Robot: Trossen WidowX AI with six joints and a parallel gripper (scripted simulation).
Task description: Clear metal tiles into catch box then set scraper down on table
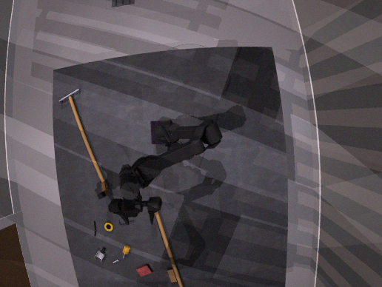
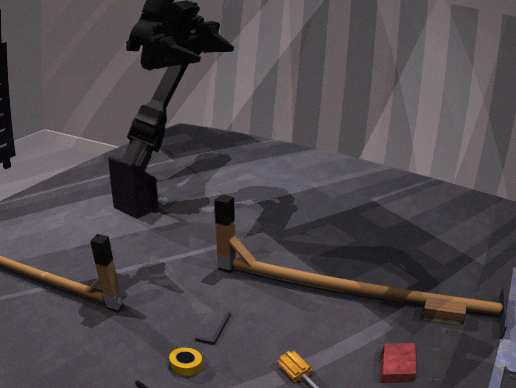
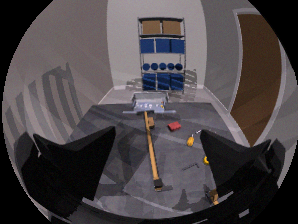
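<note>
A long wooden-handled scraper [image 1: 166, 242] [image 2: 325, 283] [image 3: 152, 155] lies on the table, its upright black-topped grip at the near end and its blade by the steel bench plate [image 2: 506, 357]. In the wrist view small bright tiles show beyond the blade, with the catch box [image 3: 150, 95] behind them; single tiles are too small to tell apart. A second wooden-handled tool [image 1: 85, 142] [image 2: 45, 275] with a crossbar head lies to one side. My gripper [image 1: 140, 220] [image 2: 216, 54] [image 3: 160, 132] is open and empty, high above the table near the scraper's grip, not touching it.
A wooden block [image 1: 172, 275] [image 2: 445, 311] is by the scraper's handle. Beside it lie a red block [image 1: 143, 270] [image 2: 398, 362] [image 3: 174, 126], a yellow screwdriver [image 1: 126, 249] [image 2: 295, 366] [image 3: 190, 141], a yellow tape roll [image 2: 186, 370] and a hex key [image 2: 221, 327]. Shelves stand behind the table.
</note>
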